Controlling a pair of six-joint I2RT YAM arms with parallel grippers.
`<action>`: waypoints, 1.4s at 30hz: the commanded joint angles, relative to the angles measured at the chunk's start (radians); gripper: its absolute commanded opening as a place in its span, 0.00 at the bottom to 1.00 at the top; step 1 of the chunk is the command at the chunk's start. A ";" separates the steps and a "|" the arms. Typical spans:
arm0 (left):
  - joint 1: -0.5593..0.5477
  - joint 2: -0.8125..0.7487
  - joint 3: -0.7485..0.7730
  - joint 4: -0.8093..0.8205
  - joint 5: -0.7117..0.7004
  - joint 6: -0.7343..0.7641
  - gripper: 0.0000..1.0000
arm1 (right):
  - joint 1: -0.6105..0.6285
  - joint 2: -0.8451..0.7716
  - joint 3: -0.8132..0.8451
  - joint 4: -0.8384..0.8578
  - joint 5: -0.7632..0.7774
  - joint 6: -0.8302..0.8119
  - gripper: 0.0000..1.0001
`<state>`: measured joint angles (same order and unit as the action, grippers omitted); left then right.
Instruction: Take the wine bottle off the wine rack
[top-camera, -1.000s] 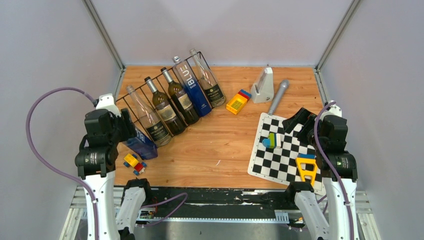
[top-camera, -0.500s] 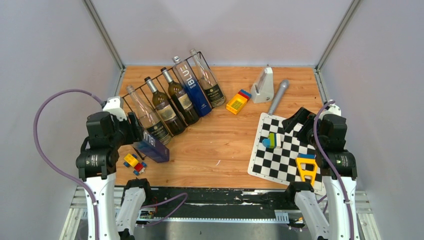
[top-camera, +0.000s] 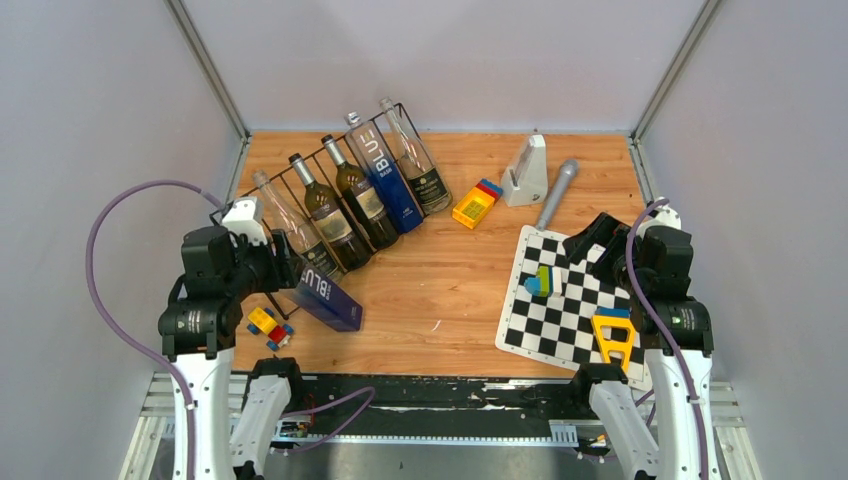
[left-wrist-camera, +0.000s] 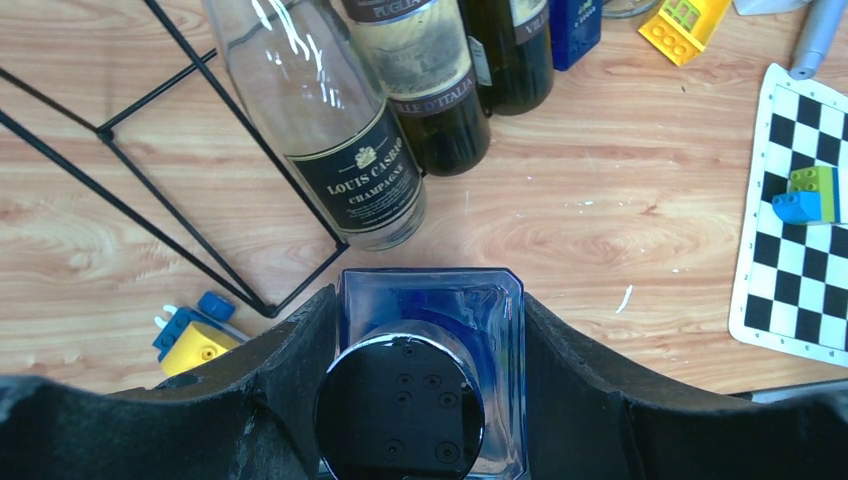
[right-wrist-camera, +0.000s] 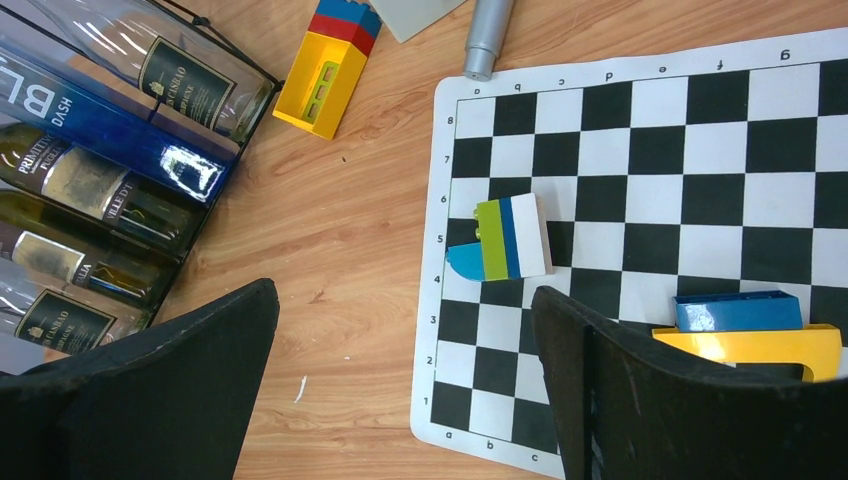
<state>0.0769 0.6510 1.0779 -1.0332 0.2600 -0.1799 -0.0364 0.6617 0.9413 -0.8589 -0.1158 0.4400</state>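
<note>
Since the left gripper (left-wrist-camera: 425, 300) is clamped on the neck end of the blue bottle (top-camera: 328, 296), that bottle lies angled beside the rack (left-wrist-camera: 103, 130), outside its slots; the right gripper (right-wrist-camera: 405, 300) hangs spread apart, idle.

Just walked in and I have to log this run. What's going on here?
The left claw is shut on a blue square bottle, holding it outside the wine rack, by the rack's near end. Five other bottles lie in the rack. The right claw hangs open above the chessboard mat, holding nothing. So the bottle is out but not yet released.
</note>
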 joint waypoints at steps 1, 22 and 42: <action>-0.023 -0.012 0.030 0.193 0.075 -0.059 0.00 | -0.005 -0.002 0.031 0.043 -0.016 0.011 0.99; -0.806 0.202 0.099 0.400 -0.539 -0.155 0.00 | -0.005 -0.028 0.064 0.013 -0.003 0.004 0.99; -1.119 0.713 0.366 0.693 -0.550 -0.028 0.00 | -0.005 -0.037 0.127 -0.050 0.052 -0.027 1.00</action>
<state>-1.0218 1.3502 1.3415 -0.5301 -0.3019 -0.2394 -0.0364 0.6300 1.0283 -0.8997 -0.0898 0.4320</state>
